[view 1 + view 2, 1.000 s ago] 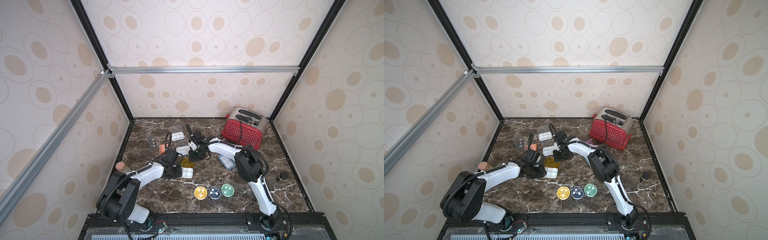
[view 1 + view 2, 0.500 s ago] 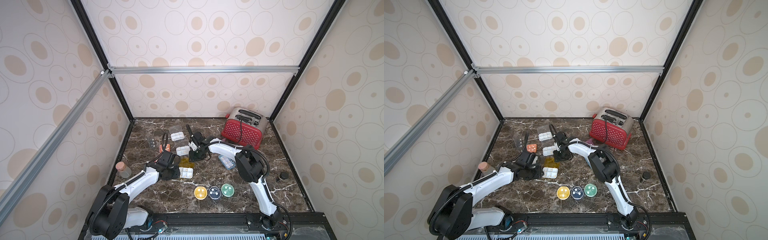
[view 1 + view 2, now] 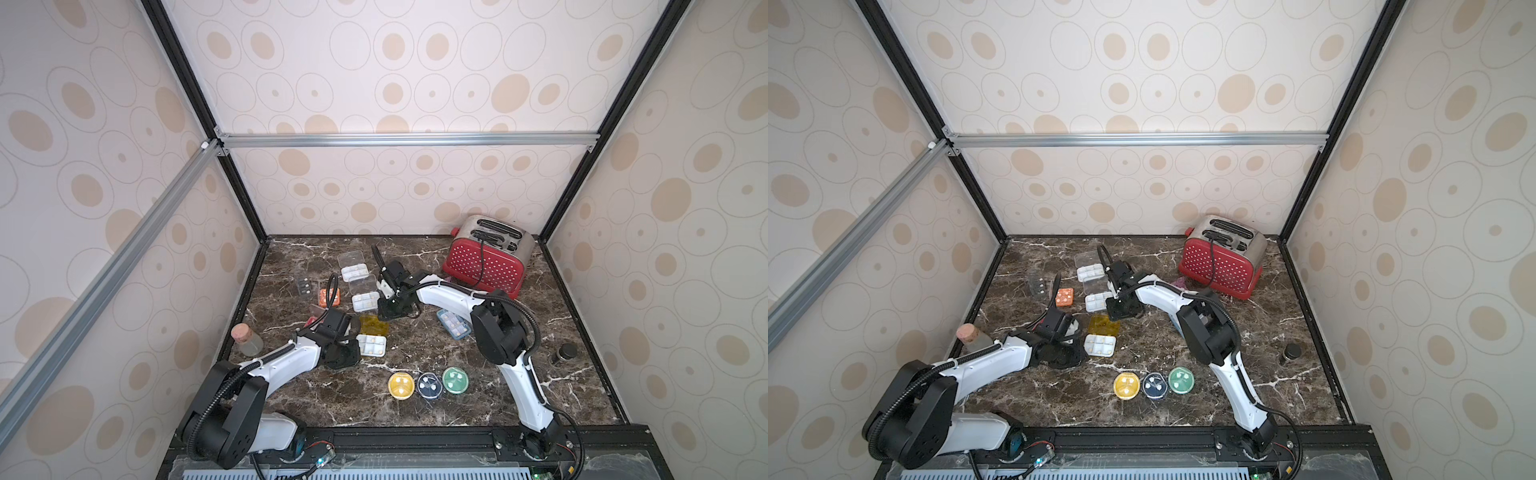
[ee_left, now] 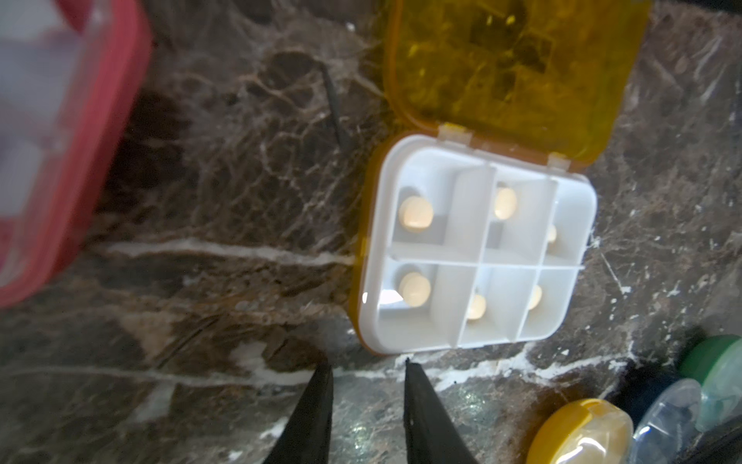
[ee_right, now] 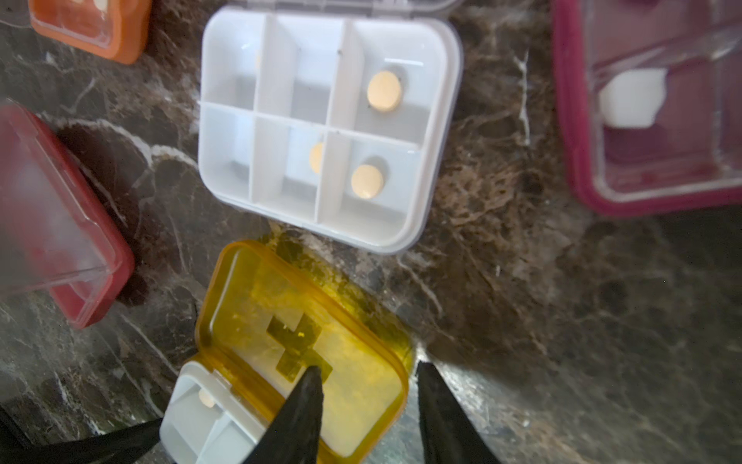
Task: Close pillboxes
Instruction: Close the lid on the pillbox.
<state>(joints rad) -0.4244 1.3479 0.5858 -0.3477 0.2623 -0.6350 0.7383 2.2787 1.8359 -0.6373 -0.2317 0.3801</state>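
Observation:
A pillbox with a white six-compartment tray [image 4: 473, 245] and a yellow lid [image 5: 305, 349] lies open and flat mid-table, tray [image 3: 371, 345] in front of lid [image 3: 372, 325]. My left gripper [image 4: 366, 363] is open with a narrow gap, empty, just off the tray's edge; it shows in both top views [image 3: 345, 353] [image 3: 1065, 355]. My right gripper [image 5: 368, 366] is open. One finger hangs over the yellow lid, the other over bare table past its rim. Behind stands an open white pillbox [image 5: 329, 120]. Round yellow [image 3: 401, 384], navy [image 3: 429, 385] and green [image 3: 455, 379] pillboxes sit shut at the front.
More pillboxes crowd the middle: another open white one [image 3: 354, 272], an orange one [image 3: 329, 296], a red one [image 4: 60, 140], a magenta one [image 5: 650, 120], a blue one [image 3: 455, 324]. A red toaster [image 3: 486, 257] stands back right. A cork-stoppered jar [image 3: 245, 338] is far left, a small dark jar [image 3: 563, 353] right.
My left gripper's jaws have narrowed, and its arm has shifted slightly toward the table's front beside the yellow-lidded pillbox. The right arm has barely moved.

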